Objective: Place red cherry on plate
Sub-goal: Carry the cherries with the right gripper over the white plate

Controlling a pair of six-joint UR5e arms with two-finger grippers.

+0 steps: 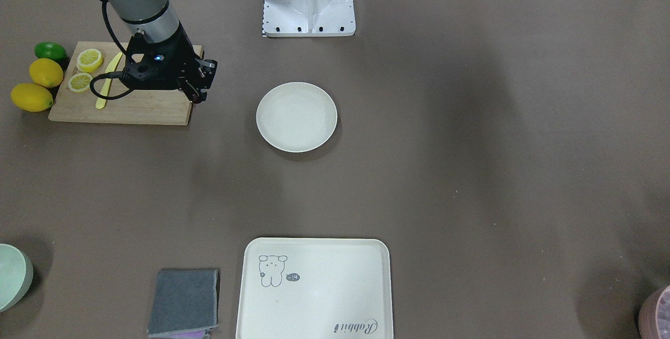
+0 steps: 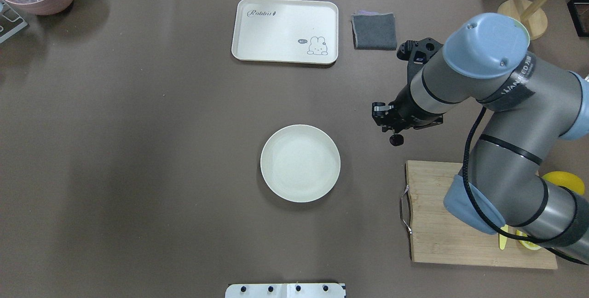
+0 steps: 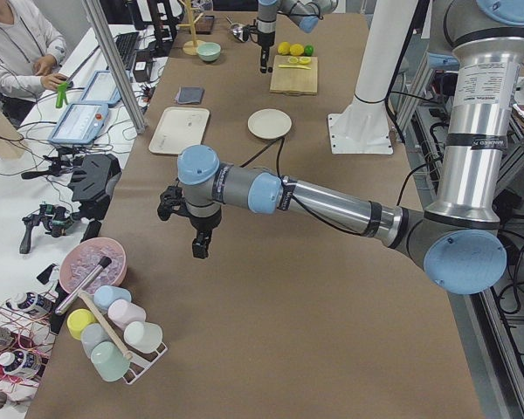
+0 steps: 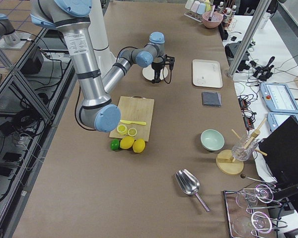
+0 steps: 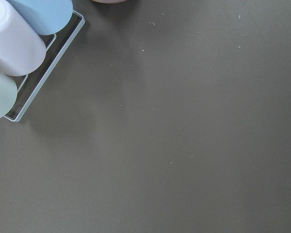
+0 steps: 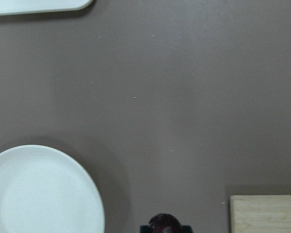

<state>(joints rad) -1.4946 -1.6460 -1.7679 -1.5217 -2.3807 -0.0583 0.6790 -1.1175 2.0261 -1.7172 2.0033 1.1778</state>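
The right arm's fingers point(image 2: 394, 131) are clamped on the cherry point(image 2: 396, 140), a dark glossy bead showing at their tips and hanging over bare desk point(image 2: 184, 151). How much of the fruit is actually pinched cannot be made out, and that is the first risk: something so small and slick could slip free in transit and land on the desk short of its target.

Just beside the fingers lies the wooden cutting board point(image 2: 441, 206). The white plate point(image 2: 300, 163) sits near them on the other side, empty, with open desk between. The wrist camera shows the plate's rim off to one side of the fruit, not under it, so letting go here would miss the plate outright.

A drop from height is the next hazard. Round fruit may bounce or roll across the shallow dish and over its low rim, so a low, centred release looks safer.

Farther from the fingers, the rabbit-print tray point(image 2: 276, 36) and a folded grey cloth point(image 2: 374, 31) lie beyond the plate; the tray's similar pale colour makes it a possible wrong destination.

Well apart, the left arm's fingers point(image 3: 199, 246) hang above the desk near a rack of cups point(image 3: 113, 336); whether they are open or closed cannot be told.
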